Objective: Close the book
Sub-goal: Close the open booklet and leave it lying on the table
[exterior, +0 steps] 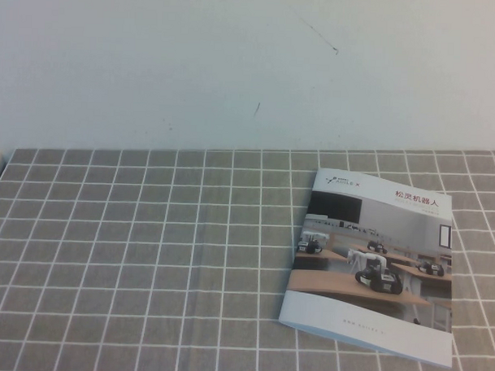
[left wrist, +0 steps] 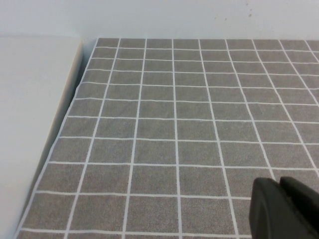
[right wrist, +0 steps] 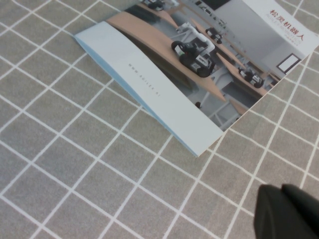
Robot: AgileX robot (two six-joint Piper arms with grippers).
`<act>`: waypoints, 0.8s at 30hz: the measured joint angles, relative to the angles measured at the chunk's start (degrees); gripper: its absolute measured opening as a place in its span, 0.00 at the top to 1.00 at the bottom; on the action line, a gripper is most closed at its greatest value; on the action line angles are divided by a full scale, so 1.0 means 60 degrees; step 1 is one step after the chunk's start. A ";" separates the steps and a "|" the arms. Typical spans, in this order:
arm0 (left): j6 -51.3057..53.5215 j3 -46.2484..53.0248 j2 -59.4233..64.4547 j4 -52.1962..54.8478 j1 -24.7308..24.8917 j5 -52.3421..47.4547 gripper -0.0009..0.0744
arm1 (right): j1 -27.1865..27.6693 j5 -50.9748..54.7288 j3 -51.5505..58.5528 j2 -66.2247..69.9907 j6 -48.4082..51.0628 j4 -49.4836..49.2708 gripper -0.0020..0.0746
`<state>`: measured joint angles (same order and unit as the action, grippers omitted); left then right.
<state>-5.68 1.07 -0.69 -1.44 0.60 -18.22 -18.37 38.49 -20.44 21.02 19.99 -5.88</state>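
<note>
1. Right gripper (right wrist: pixel 286 211). A black body, seen only in the right wrist view and cut off at the corner of the picture. It hangs over bare cloth, touching nothing. Whether it is spread or pressed together cannot be told.

2. Left gripper (left wrist: pixel 281 206). A black body, seen only in the left wrist view and likewise cut off at the corner. It is above the cloth toward the table's left side and holds nothing. Its state cannot be told.

3. Thin glossy paperback book (exterior: pixel 373 267). It lies closed and flat, cover up, on the right part of the table, turned slightly askew to the cloth's lines.
   - The cover shows a photograph of small wheeled robots on wooden benches.
   - Red Chinese characters stand at the far right corner.
   - A pale blue-white band runs along the near edge, carrying small lettering too fine to read.
   - In the right wrist view the book (right wrist: pixel 199 64) has its near corner close to the right gripper but apart from it, with cloth between.
   - It lies well apart from the left gripper.

4. Grey fabric tablecloth with a white grid (exterior: pixel 147 255). It covers the table under the book.

5. Plain white surface (left wrist: pixel 30 124). It borders the cloth's left edge.

6. White wall (exterior: pixel 235 63). It stands behind the table and carries a few faint dark marks.
</note>
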 joint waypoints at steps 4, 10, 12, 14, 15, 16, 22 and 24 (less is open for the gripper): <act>0.0000 0.0000 0.0000 0.0000 0.0000 0.0000 0.99 | 0.0000 0.0000 0.0000 0.0000 0.0000 0.0000 0.98; 0.0000 0.0000 0.0000 0.0000 0.0000 0.0000 0.99 | 0.0028 0.0000 0.0000 -0.0122 0.0000 0.0000 0.98; 0.0000 0.0000 0.0000 0.0000 0.0000 0.0000 0.99 | 0.0306 0.0000 0.0000 -0.0431 0.0000 -0.0020 0.98; 0.0000 0.0000 0.0000 0.0000 0.0000 0.0000 0.99 | 0.0772 -0.0042 0.0048 -0.0795 0.0000 -0.0020 0.98; 0.0000 0.0000 0.0000 0.0000 0.0000 0.0000 0.99 | 0.1058 -0.0134 0.0139 -0.1025 0.0000 -0.0020 0.98; 0.0000 0.0000 0.0000 0.0000 0.0000 0.0000 0.99 | 0.1362 -0.0288 0.0283 -0.1281 0.0000 -0.0020 0.98; 0.0000 0.0000 0.0000 0.0000 0.0000 0.0000 0.99 | 0.2925 -0.1575 0.1931 -0.2965 0.0074 0.0146 0.98; 0.0000 0.0000 0.0000 0.0000 0.0000 0.0000 0.99 | 0.3299 -0.1749 0.2444 -0.3443 0.0113 0.0185 0.98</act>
<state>-5.68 1.07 -0.69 -1.44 0.60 -18.22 1.43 27.99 -5.77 0.37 20.66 -4.77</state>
